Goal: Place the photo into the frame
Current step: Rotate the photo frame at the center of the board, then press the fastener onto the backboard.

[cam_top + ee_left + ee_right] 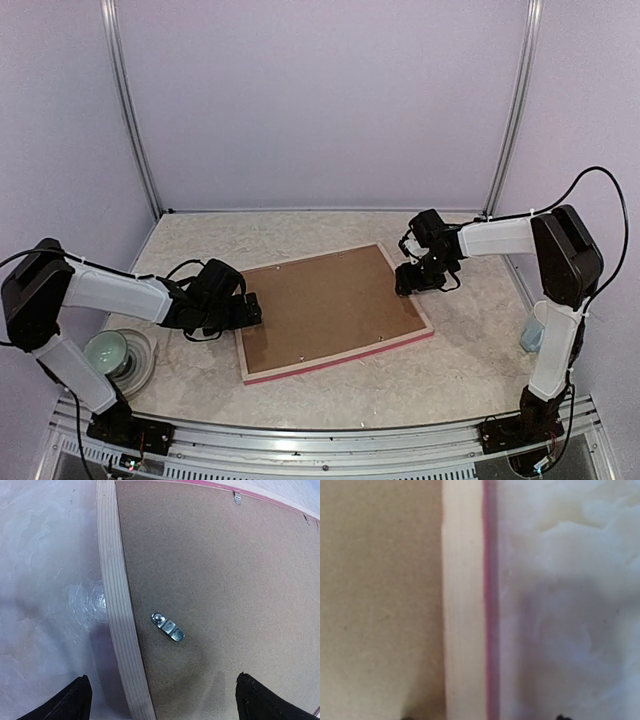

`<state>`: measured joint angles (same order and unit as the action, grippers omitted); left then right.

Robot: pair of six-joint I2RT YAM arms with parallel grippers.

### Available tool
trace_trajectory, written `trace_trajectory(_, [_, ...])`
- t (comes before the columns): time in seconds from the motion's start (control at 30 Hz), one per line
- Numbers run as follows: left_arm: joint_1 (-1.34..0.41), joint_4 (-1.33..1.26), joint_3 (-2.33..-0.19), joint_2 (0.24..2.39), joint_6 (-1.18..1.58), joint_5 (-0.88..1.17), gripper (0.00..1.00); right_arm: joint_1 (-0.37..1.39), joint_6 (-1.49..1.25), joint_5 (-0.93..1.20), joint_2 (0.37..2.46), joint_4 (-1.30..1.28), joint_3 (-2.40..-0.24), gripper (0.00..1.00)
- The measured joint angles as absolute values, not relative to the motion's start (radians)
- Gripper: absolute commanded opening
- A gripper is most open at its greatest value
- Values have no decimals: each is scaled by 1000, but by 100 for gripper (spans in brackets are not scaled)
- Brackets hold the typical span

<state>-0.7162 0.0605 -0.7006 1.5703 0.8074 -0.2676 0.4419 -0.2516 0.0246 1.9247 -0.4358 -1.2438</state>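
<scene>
Centre of view: frame [340, 357] lies flat on the table [300, 235], backing board [330, 305] within it. Lower left: bowl [108, 352] on the table. Right edge: cup [533, 328], well apart from the frame.

Frame face-down on worktop, one arm at each short side.
Frame [340, 357] lies flat mid-worktop [300, 235], slightly rotated, brown backing board [330, 305] up, pink edge showing along the near side. Left fingers [252, 308] are at the frame's left edge, low over it. Right fingers [402, 284] are at the right edge about midway along it. Finger spread unclear from here. A pale green bowl [105, 352] sits on a clear plate [143, 362] by the left arm's base. A light blue cup [533, 328] is partly behind the right arm.
</scene>
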Motion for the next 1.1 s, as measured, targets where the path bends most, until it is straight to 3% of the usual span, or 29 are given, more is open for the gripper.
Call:
trace_trajectory(0.37, [-721,60,-700,1585,808,-270,99,442,-254,21,1924,-412,-1233,53])
trace_trajectory(1.03, [-721,60,-697,1585,811,-279,99,442,-255,20,1916,-412,-1231,50])
trace_trajectory(1.1, [-721,60,-692,1585,811,-281,99,442,-255,18,1913,-417,-1231,42])
